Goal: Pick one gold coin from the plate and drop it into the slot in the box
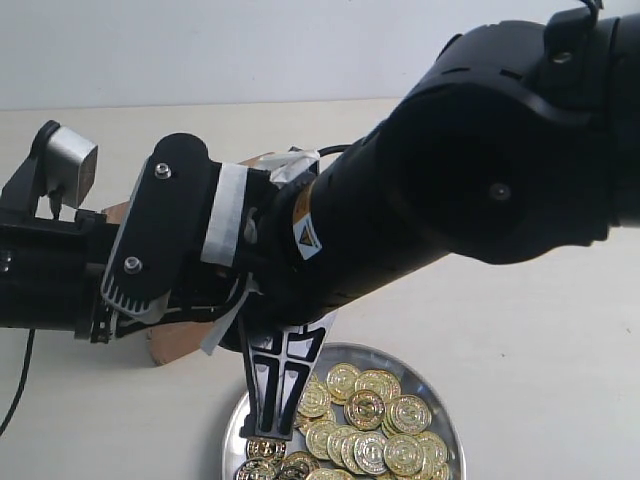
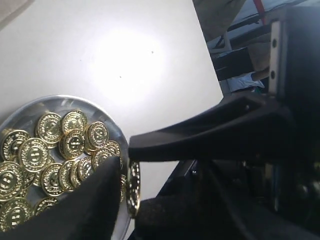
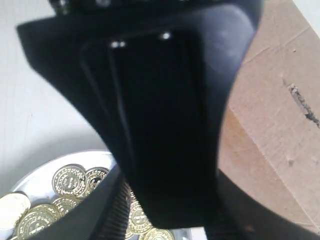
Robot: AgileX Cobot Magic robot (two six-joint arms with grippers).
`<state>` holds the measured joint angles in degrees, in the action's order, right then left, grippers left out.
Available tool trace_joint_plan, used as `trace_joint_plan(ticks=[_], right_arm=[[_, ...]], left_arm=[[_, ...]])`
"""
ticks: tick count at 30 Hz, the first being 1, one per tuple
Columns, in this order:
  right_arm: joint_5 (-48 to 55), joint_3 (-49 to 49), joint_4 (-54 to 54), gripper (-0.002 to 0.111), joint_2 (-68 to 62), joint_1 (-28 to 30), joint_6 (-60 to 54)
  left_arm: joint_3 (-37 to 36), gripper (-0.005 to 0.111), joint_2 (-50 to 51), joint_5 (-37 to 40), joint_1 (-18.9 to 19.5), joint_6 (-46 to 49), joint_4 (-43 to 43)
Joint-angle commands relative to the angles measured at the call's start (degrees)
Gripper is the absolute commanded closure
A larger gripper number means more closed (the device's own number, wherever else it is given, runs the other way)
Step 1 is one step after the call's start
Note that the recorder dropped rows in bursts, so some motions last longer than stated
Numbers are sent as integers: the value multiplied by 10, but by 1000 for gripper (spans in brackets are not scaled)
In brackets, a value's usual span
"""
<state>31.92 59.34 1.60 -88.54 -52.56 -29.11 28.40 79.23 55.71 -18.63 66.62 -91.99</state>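
The left gripper [image 2: 124, 157] hung over the plate [image 1: 237, 428] with its jaws narrow. A gold coin [image 2: 133, 189] stood on edge at its fingertips; whether it was gripped I cannot tell. The box [image 3: 270, 125], bearing the slot [image 3: 301, 106], lay at the plate's 10 o'clock. The right gripper's opening could not be told.

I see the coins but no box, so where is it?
In the exterior view the cardboard box sits left of centre, just beyond the plate of coins, mostly hidden by the black arms.
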Motion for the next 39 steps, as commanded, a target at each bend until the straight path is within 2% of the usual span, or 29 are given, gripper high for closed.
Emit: trace_joint_plan(ticks=[1,4,13,14,16,17,21,22,24,26,27,30,32,34,37,38,39], right_arm=[[-3,-1,-1,91,5,-1,3],[-3,-1,-1,91,5,-1,3],[-3,-1,-2,91,5,-1,3],[-3,-1,-2,91,5,-1,3],[-3,-1,-2,91,5,-1,3],[-3,-1,-2,91,5,-1,3],[-3,-1,-2,90,5,-1,3],[-3,-1,-2,89,5,-1,3],[-3,-1,-2,75,5,-1,10],[-3,-1,-2,51,5,-1,14],[-5,-1,-5,45,5,-1,27],[2,-1,-24,43,8,-1,44],[10,-1,-40,44,16,-1,52],[20,-1,-45,47,27,-1,52],[47,-1,-46,72,56,-1,53],[59,-1,-46,82,65,-1,54],[82,-1,-46,102,83,-1,76]], left_arm=[[8,70,1,-2,-5,-4,6],[8,75,1,-2,-5,-8,18],[8,75,1,-3,-5,-10,32],[8,79,1,-4,-5,-10,32],[9,100,1,-4,-5,-10,30],[9,107,1,-6,-5,-10,30],[9,107,1,-6,-5,-10,30],[9,107,1,-6,-5,-8,30],[9,107,1,-6,-5,-8,30],[9,107,1,-7,-5,-8,30],[9,107,1,-13,-5,-8,30],[13,107,1,-42,-5,-6,40],[30,107,1,-69,-5,-6,77],[46,107,1,-82,-5,-9,102],[90,107,1,-93,4,-9,154],[102,107,1,-96,4,-9,168],[129,107,1,-102,4,-9,196]])
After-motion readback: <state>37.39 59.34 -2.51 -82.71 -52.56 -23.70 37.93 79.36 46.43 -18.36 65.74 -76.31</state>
